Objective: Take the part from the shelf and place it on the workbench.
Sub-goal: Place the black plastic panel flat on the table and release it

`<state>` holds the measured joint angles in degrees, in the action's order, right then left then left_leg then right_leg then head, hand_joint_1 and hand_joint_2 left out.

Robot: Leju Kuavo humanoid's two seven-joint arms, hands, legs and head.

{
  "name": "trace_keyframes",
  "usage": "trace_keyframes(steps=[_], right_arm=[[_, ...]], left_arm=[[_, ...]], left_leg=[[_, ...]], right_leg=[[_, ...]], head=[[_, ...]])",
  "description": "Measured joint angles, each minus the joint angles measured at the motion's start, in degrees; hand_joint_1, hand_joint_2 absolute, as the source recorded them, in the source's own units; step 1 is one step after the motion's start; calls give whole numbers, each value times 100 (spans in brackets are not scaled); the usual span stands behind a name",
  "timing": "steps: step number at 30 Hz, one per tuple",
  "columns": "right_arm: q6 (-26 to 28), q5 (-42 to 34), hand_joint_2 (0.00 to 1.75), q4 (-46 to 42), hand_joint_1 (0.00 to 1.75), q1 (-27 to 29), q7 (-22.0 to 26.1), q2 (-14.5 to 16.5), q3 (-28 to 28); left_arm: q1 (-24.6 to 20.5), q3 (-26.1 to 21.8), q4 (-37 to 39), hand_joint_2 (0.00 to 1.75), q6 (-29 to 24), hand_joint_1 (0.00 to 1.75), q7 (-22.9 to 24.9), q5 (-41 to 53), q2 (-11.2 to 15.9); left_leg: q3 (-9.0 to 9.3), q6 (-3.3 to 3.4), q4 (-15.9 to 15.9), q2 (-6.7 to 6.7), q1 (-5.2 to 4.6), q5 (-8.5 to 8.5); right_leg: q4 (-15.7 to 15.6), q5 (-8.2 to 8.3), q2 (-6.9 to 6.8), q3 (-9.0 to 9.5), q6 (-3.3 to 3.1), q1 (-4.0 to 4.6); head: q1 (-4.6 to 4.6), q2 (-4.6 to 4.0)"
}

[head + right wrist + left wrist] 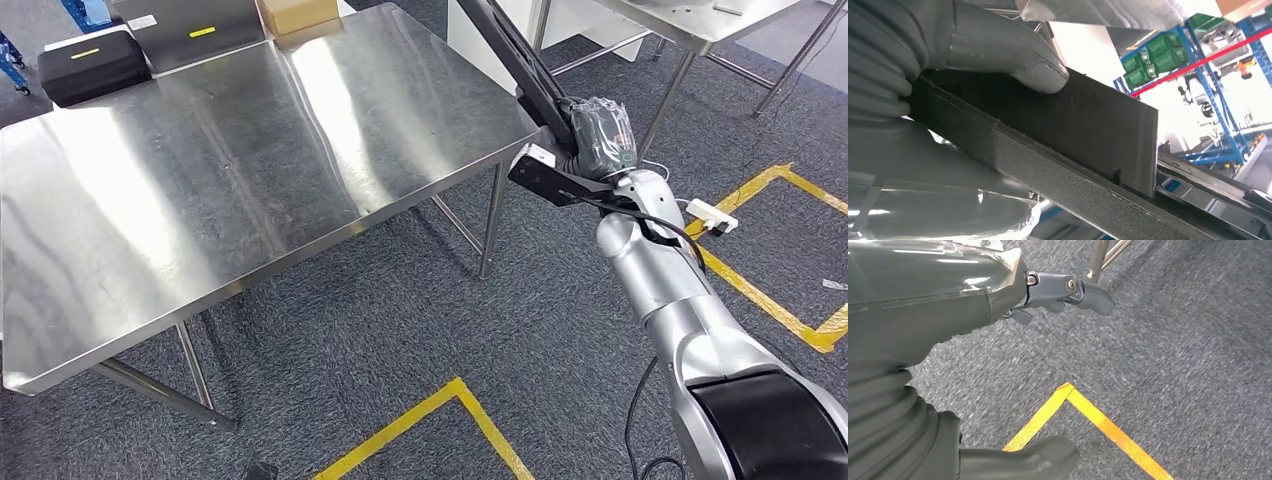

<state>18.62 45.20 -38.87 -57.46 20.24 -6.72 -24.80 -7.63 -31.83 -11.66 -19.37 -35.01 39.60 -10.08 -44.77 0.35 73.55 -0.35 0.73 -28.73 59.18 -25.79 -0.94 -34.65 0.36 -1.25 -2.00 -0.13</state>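
At right of centre in the head view, the right hand (603, 138) grips the part (530, 95), a long black strip running from the hand up to the top edge of the frame, with its lower end (545, 178) inside the hand. The part hangs in the air just beside the near right corner of the steel bench (230, 180), over the carpet, not yet resting on the surface. A black case (92, 65) and a cardboard box (297, 13) sit at the far edge of the bench, upper left and top centre. In the left wrist view, the left hand (948, 315) points at grey carpet with a yellow tape corner (1070, 392); its fingers (1068, 290) look loosely apart and hold nothing, thumb (1033, 460) at the bottom of the frame. In the right wrist view, the thumb (1013, 55) presses flat on the black part (1083, 125), the hand clamped around it; blue racks with green bins (1153, 55) show at upper right. Judged progress: pick-up is done and the part is carried to the bench; what's left is swinging it over the top, setting it down, and letting go.
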Motion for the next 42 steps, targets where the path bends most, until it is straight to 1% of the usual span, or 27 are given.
trace_keyframes(steps=[1,2,3,4,5,7,8,11,13,15,22,28,32,34,35,38,42], right_arm=[[1,1,175,5,175,-2,0,-1,1],[1,2,175,7,175,-6,0,-2,2],[3,2,175,7,175,-13,0,-6,4],[4,1,175,9,175,-16,0,-12,5],[5,1,175,13,175,-15,0,-20,7],[7,2,175,25,175,-10,0,-36,8],[8,2,175,32,175,-9,0,-40,7],[10,-4,175,40,175,-10,5,-50,8],[11,-11,175,42,175,-10,22,-57,9],[11,-14,175,51,175,-11,38,-60,8],[45,-4,175,92,175,-10,39,-45,-7],[49,-6,175,96,175,-11,39,-43,-27],[40,8,175,96,175,-11,39,-40,-46],[40,-7,175,97,175,-11,39,-32,-50],[41,-15,175,97,175,-8,39,-27,-50],[68,-13,175,97,175,17,39,-21,-49],[100,5,175,97,175,47,39,-23,-49]], left_arm=[[-1,-3,-1,175,6,0,15,0,1],[-5,-5,-1,175,7,0,23,0,3],[-11,-7,-2,175,7,0,29,0,7],[-16,-7,-1,175,7,0,33,0,8],[-21,-8,-1,175,8,0,36,1,6],[-24,-9,0,175,8,0,41,2,-1],[-24,-10,-1,175,8,0,44,2,-1],[-26,-12,-1,175,19,0,48,3,3],[-26,-12,0,175,38,0,47,3,-1],[-26,-12,1,175,48,0,47,3,-6],[-26,-14,-1,175,61,0,40,28,-7],[-26,-13,1,175,59,0,39,49,-7],[-25,-14,1,175,45,0,39,50,-7],[-24,-14,1,175,34,0,42,50,-7],[-23,-14,1,175,26,0,47,50,-7],[-21,-14,1,175,8,0,71,51,-7],[-21,-14,1,175,7,0,114,65,-8]], left_leg=[[175,35,-339,7,-7,184],[393,86,-750,27,-27,341],[572,131,-1090,50,-49,447],[684,154,-1303,72,-67,494],[737,138,-1404,87,-80,493],[744,82,-1426,84,-96,503],[744,66,-1426,78,-111,503],[767,115,-1469,54,-144,524],[825,163,-1573,49,-144,563],[920,195,-1722,48,-143,615],[1328,242,-2311,46,-146,823],[1660,257,-2838,45,-146,1021],[1911,266,-3256,43,-146,1188],[2001,265,-3418,41,-147,1259],[2023,265,-3460,40,-147,1280],[2007,264,-3449,34,-151,1283],[1926,263,-3380,32,-157,1279]], right_leg=[[0,-2,-10,4,0,9],[0,-4,-16,6,1,22],[0,-9,-21,4,7,43],[7,-20,-26,-3,9,66],[15,-33,-30,-8,7,98],[25,-50,-36,-12,5,127],[18,-49,-43,-9,9,132],[-64,-19,-66,27,55,124],[-195,29,-70,105,108,124],[-361,90,-74,214,143,125],[-1007,326,-82,651,189,125],[-1572,545,-86,1004,208,124],[-2014,723,-90,1268,222,124],[-2182,797,-91,1361,222,123],[-2223,820,-92,1383,221,123],[-2206,822,-93,1363,220,120],[-2117,816,-93,1270,216,115]], head=[[-1,0],[1,0],[4,0],[5,0],[10,0],[9,0],[10,0],[8,0],[10,0],[10,0],[11,0],[9,0],[9,0],[10,0],[11,0],[10,0],[10,0]])
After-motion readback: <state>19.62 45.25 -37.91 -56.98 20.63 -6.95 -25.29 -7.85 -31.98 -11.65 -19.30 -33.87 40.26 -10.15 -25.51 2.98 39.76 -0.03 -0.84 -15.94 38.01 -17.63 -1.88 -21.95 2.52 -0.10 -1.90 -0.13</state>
